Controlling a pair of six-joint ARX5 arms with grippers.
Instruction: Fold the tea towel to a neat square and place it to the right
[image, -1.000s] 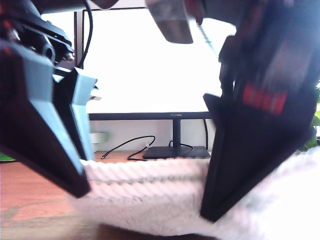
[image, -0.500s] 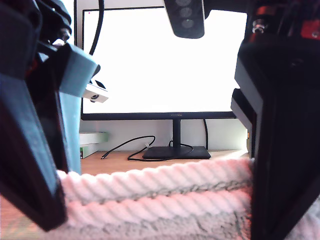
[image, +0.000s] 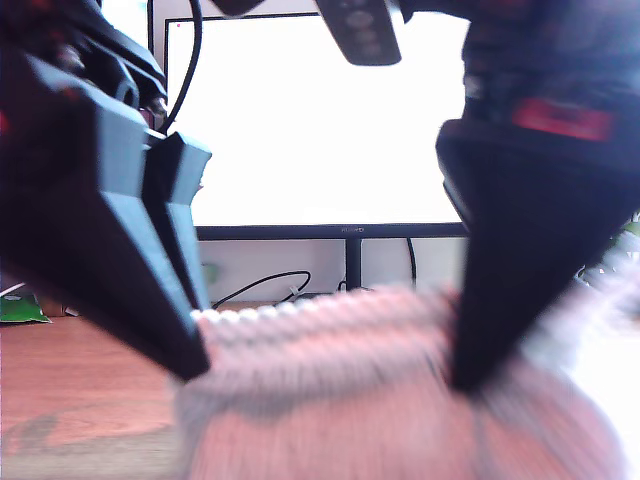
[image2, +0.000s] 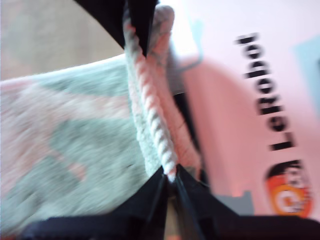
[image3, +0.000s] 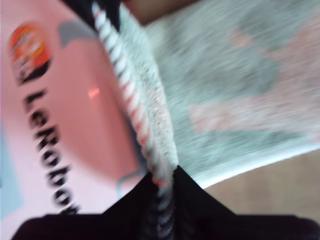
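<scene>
The tea towel (image: 380, 410) is a fluffy pale pink cloth, blurred with motion, filling the low middle of the exterior view. Its twisted cord hem (image: 290, 312) stretches between two dark grippers, one (image: 190, 365) at the exterior view's left and one (image: 468, 380) at its right; which arm is which I cannot tell. My first gripper (image2: 170, 176) is shut on the hem (image2: 150, 100). My second gripper (image3: 162, 182) is shut on the hem (image3: 130, 85) at its other end. The towel's body (image2: 65, 140) (image3: 240, 85) hangs beside the hem.
A bright monitor (image: 320, 120) on a black stand (image: 352, 265) fills the back, with a black cable (image: 260, 285) on the wooden table (image: 80, 390). A pink printed mat (image2: 240, 125) (image3: 65, 115) lies beside the towel. A green item (image: 18, 310) sits at the exterior view's left edge.
Both grippers have shifted with the hem still stretched between them. The hem now looks smaller and farther from the exterior camera, and the towel is blurred with motion.
</scene>
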